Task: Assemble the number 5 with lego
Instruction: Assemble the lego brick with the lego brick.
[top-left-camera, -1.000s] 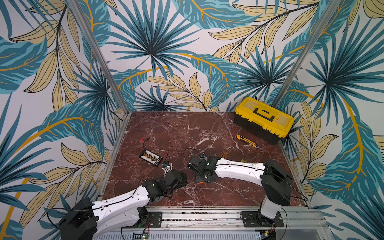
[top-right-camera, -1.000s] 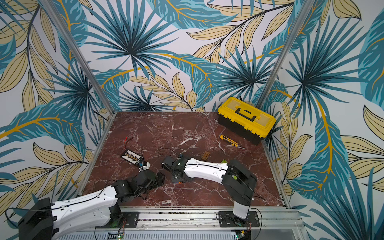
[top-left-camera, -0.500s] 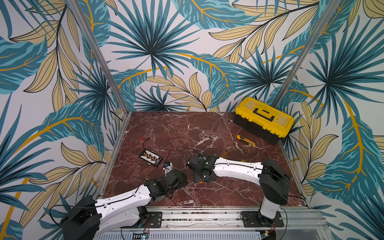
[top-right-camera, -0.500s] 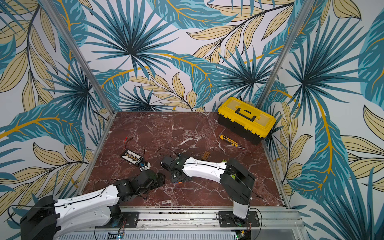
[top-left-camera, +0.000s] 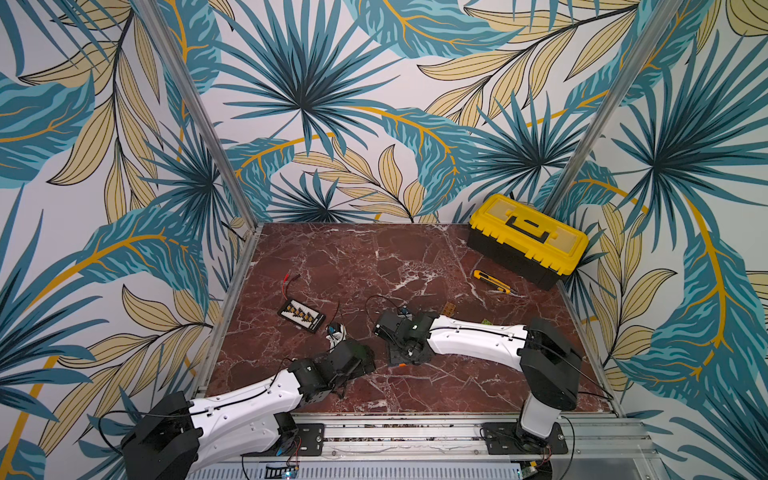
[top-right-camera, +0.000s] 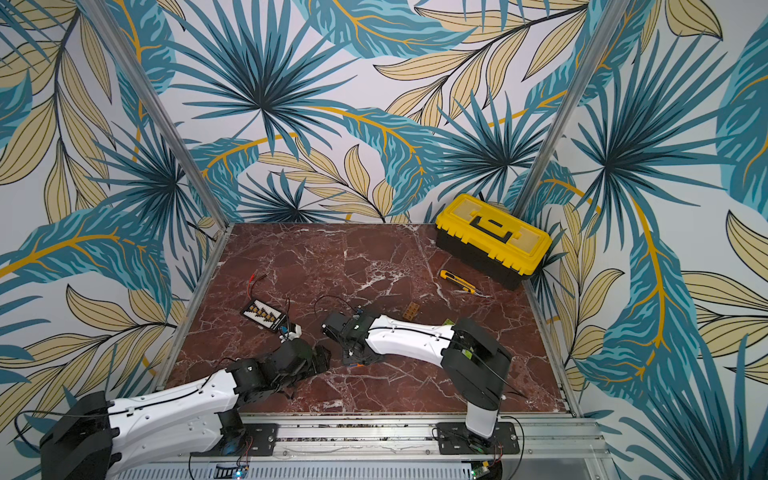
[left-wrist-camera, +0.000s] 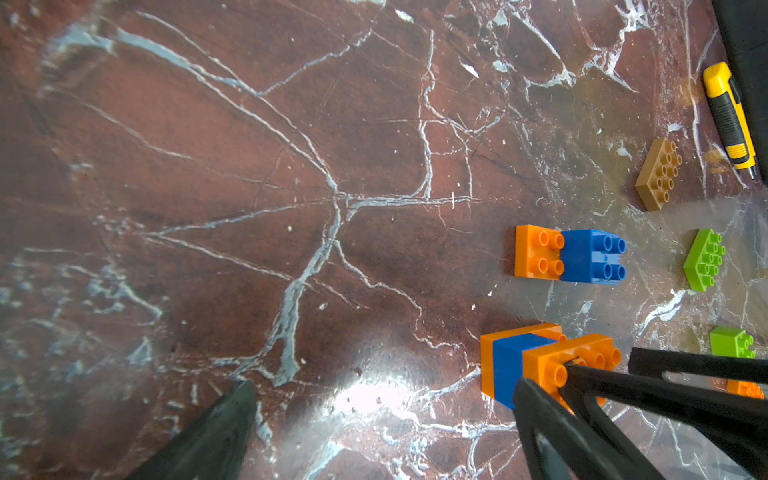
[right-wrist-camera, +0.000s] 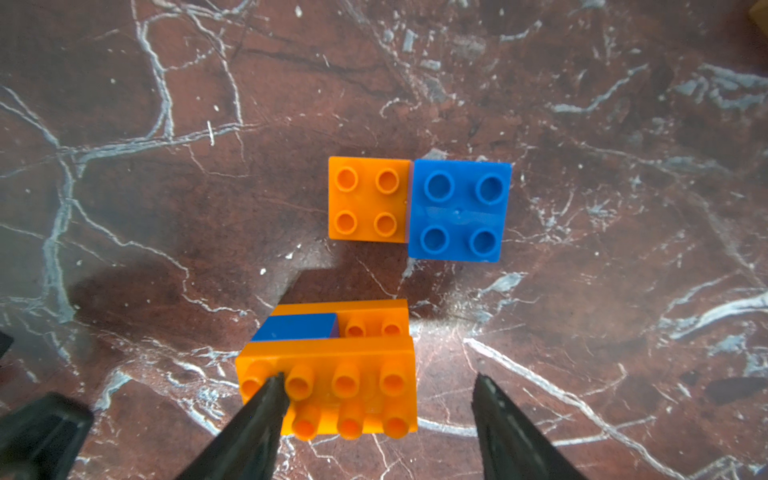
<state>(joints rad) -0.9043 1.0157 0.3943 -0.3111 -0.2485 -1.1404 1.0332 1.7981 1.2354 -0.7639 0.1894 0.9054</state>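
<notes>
A small lego stack stands on the marble: an orange oblong on top of a blue brick and a lower orange brick. My right gripper hangs open over it. One fingertip rests at the top brick's end studs, while the other fingertip stands clear of it. My left gripper is wide open beside the same stack, holding nothing. An orange square joined to a blue square lies just beyond. In both top views the grippers almost meet.
A tan brick and lime-green bricks lie further off. A yellow-and-black utility knife and a yellow toolbox are at the back right. A black board with yellow parts and red wires are on the left.
</notes>
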